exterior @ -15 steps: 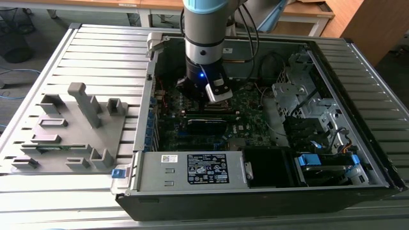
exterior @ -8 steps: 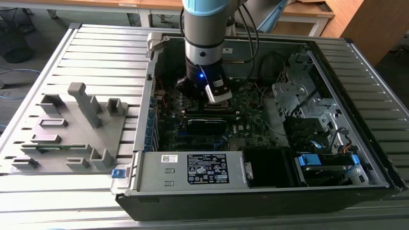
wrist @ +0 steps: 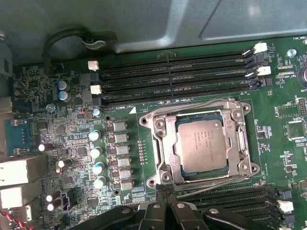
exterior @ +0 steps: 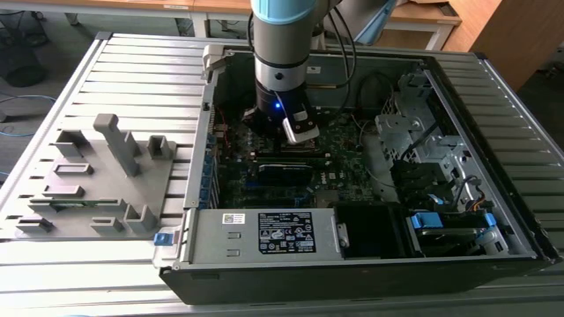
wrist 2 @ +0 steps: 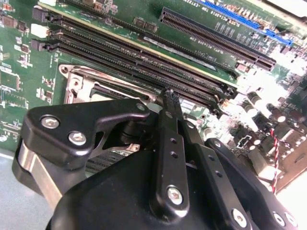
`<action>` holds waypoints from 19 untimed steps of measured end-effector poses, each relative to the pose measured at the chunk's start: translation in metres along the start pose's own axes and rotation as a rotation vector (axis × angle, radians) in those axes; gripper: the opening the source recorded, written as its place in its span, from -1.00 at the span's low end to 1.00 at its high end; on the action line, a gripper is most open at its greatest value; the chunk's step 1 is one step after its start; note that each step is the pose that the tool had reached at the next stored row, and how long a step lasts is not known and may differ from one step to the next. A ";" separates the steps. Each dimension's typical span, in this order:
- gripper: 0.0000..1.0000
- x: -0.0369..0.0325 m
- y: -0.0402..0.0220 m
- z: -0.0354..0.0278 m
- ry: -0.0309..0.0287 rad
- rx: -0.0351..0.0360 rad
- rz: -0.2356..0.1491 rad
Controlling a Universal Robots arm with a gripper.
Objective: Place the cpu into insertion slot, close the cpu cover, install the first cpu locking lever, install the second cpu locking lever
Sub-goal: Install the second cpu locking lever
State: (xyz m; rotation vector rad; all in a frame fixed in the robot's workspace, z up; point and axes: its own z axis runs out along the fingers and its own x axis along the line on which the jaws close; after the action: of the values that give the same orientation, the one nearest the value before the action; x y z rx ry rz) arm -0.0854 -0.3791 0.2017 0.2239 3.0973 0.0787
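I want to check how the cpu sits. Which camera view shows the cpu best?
The first wrist view: the cpu shows face-on inside the silvery cpu cover. In the second wrist view the gripper hides most of that socket area. In the exterior view the arm stands over the spot.

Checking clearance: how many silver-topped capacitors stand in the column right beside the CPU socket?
4 capacitors, in one column beside the cpu cover; the claw may hide more.

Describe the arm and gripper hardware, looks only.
Arm: round, pale blue joint cap above a silver-grey and black wrist carrying a small blue light; black cables run alongside. Gripper: matte black linkage with silver screw heads and narrow black fingers. A white block sits at its side in the exterior view.
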 end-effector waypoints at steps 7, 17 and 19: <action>-0.79 -0.0003 -0.0009 -0.0037 0.0000 -0.0002 0.000; -0.79 -0.0011 -0.0060 -0.0052 0.0000 0.0000 0.000; -0.79 -0.0012 -0.0067 -0.0052 0.0000 0.0000 0.000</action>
State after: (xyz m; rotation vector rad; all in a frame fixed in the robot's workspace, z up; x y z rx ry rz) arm -0.0854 -0.3861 0.2066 0.2239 3.0973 0.0788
